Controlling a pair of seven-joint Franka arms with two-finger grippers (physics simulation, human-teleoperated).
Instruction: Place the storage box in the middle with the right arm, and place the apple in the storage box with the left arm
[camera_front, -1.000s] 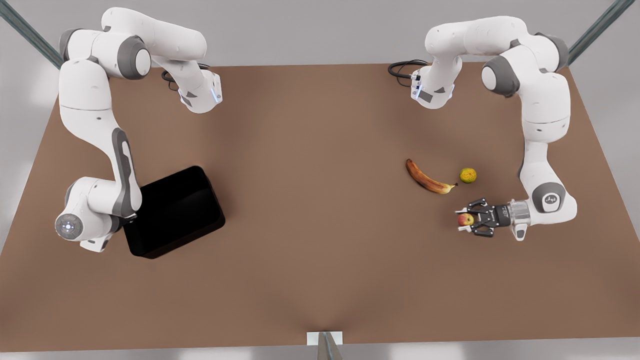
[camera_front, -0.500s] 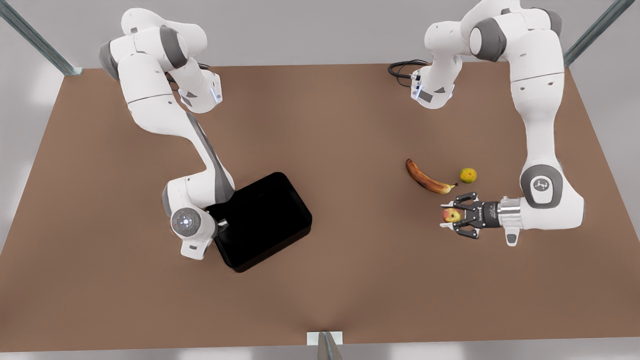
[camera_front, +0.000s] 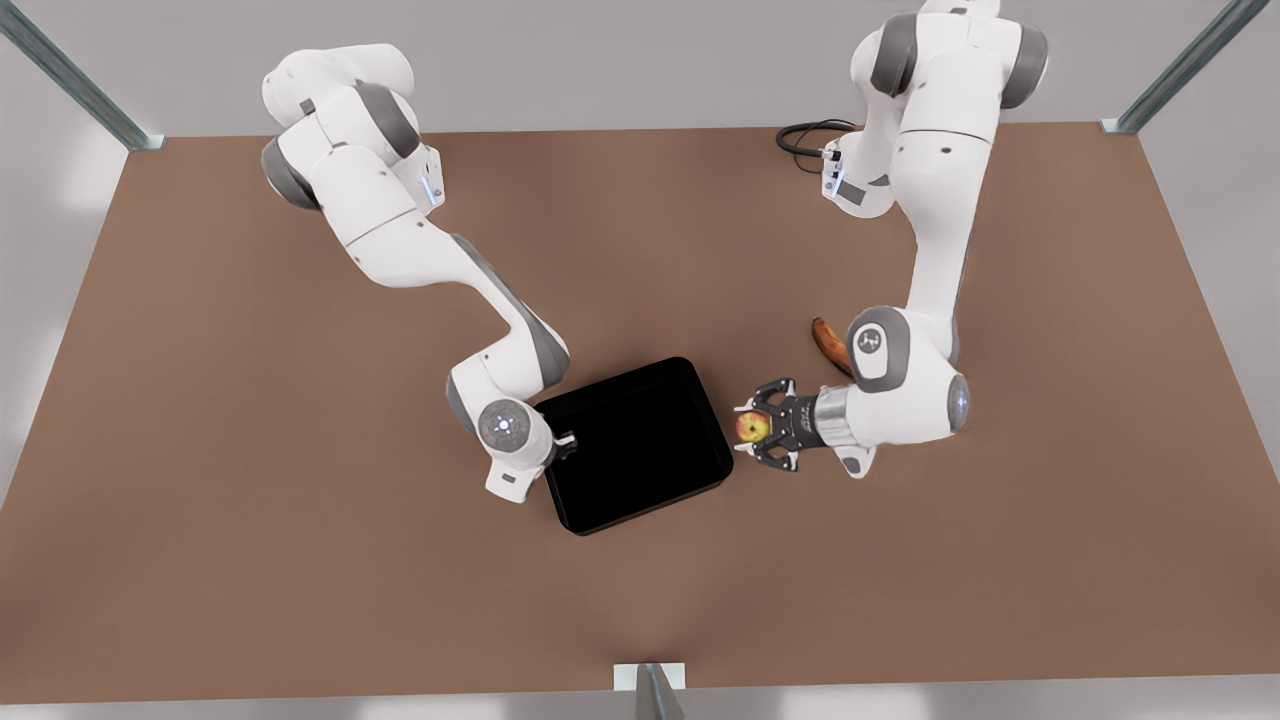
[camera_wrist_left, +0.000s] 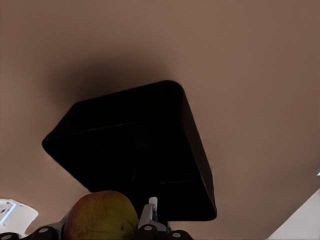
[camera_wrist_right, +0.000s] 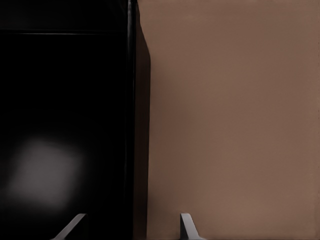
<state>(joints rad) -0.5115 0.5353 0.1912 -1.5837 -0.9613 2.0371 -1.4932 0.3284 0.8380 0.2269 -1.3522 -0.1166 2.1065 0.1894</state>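
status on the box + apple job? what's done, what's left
Mostly done: the storage box sits near the table's middle, with the right gripper open around its wall, one finger inside and one outside. In hand: the left gripper holds the apple just beside the box, on the front view's right. Left: carry the apple over the rim, release it inside, withdraw the right gripper.
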